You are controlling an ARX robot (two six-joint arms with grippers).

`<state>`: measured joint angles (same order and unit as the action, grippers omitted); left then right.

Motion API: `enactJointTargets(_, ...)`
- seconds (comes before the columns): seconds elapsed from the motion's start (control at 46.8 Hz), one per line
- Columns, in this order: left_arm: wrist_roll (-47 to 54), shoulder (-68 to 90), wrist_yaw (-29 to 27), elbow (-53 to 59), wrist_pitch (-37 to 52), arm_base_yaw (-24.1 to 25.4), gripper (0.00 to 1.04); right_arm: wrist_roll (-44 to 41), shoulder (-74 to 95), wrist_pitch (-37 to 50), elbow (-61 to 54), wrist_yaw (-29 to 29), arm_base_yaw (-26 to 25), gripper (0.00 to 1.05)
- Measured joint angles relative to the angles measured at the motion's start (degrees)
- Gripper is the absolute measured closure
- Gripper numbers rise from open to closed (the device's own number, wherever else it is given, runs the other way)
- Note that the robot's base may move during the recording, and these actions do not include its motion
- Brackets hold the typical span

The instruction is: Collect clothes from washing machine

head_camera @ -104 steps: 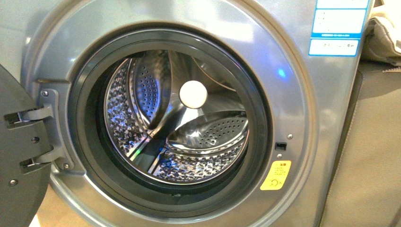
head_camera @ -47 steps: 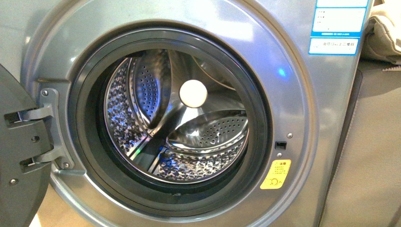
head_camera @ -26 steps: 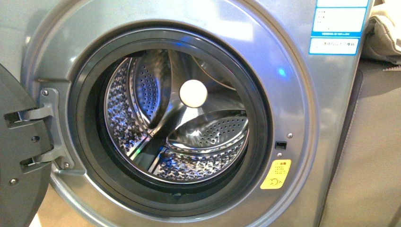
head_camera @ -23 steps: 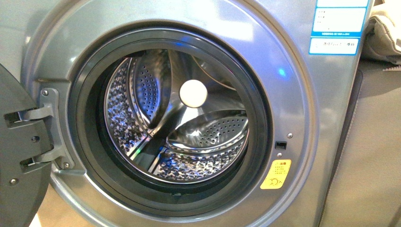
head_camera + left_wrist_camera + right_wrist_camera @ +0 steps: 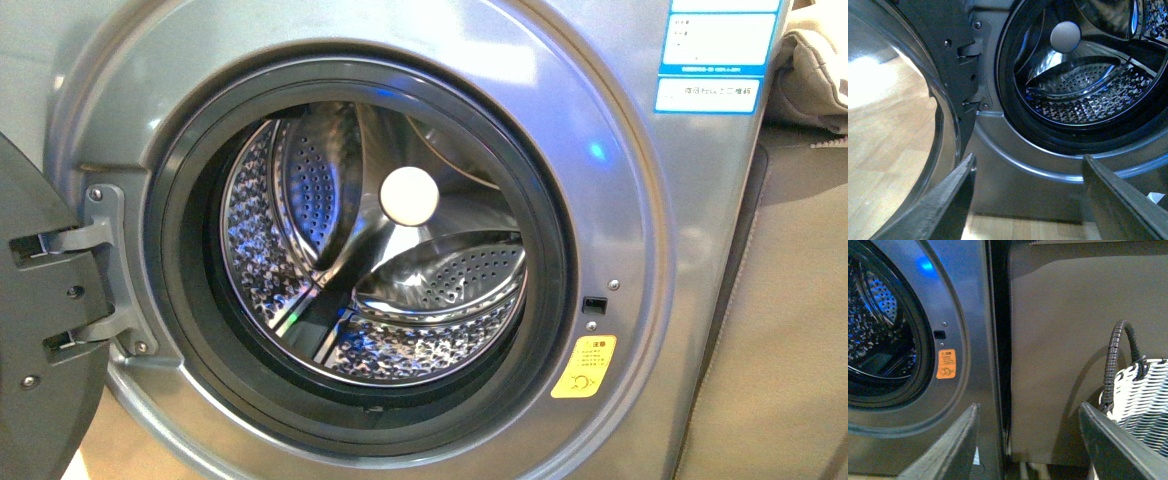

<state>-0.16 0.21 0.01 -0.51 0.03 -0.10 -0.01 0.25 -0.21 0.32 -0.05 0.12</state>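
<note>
- Front view shows neither of our arms; we see the washing machine [image 5: 620, 230] close up, its door [image 5: 40, 330] swung open at the left edge on two hinge brackets.
- Our left end effector [image 5: 1025, 200] hangs low in front of the machine's lower front panel, below the drum mouth, with its two fingers [image 5: 943, 205] spread wide and nothing between them.
- Our right end effector [image 5: 1028, 445] hangs level with the machine's right edge, facing the dark gap between the machine and a brown panel [image 5: 1063, 340]; its two fingers are also spread wide and hold nothing.
- We count one machine, one open door, one perforated steel drum [image 5: 380, 260], one pale round cap [image 5: 408, 196] at the drum's back, and one yellow sticker [image 5: 583, 367] low on the right of the front.
- Two white-and-blue labels [image 5: 715, 50] sit at the top right of the machine's front.
- The clothes do not show in any of the three views; the part of the drum we can see holds only bare metal and raised paddles, so we cannot tell where the garment is.
- Only the right wrist view shows a grey-and-white woven basket [image 5: 1143, 395] with a dark handle, standing to the right of the machine, apart from it.
- Only the left wrist view shows the inner side of the door with its glass bowl [image 5: 893, 125], through which pale wooden flooring is visible.
- Only the front view shows pale fabric [image 5: 810, 70] piled at the upper right, behind the machine.
</note>
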Motion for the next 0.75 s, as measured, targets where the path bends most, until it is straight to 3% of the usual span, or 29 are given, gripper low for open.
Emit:
enactJointTargets(0.171, 0.02, 0.00, 0.00, 0.00, 0.00, 0.00, 0.06, 0.00, 0.00, 0.00, 0.00, 0.00, 0.00, 0.13)
enactJointTargets(0.213, 0.07, 0.00, 0.00, 0.00, 0.00, 0.00, 0.05, 0.02, 0.00, 0.00, 0.00, 0.00, 0.00, 0.06)
enactJointTargets(0.747, 0.04, 0.00, 0.00, 0.00, 0.00, 0.00, 0.07, 0.02, 0.00, 0.00, 0.00, 0.00, 0.00, 0.08)
